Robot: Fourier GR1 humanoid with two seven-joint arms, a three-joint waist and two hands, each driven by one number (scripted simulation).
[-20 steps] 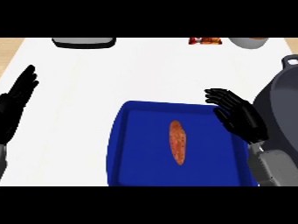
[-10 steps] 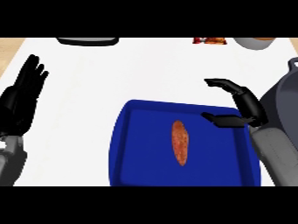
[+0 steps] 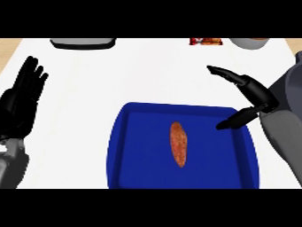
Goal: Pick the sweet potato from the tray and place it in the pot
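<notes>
Your right hand (image 3: 254, 95) turning from flat pose into wide claw, fingers and thumb spread, holding nothing, now hanging over blue tray (image 3: 212, 170) right rim. Sweet potato (image 3: 178, 144) lying unmoved mid-tray, left of hand. Pot (image 3: 300, 95) just right of hand. Left hand (image 3: 16, 106) resting open. You're probably setting up the grasp.

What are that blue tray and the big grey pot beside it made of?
The tray looks like plastic, or perhaps enamelled metal: an even, strong blue with rounded corners and a raised rim. The pot looks like metal with a matte finish: flat dark grey, no bright reflections. Neither look settles it.
</notes>
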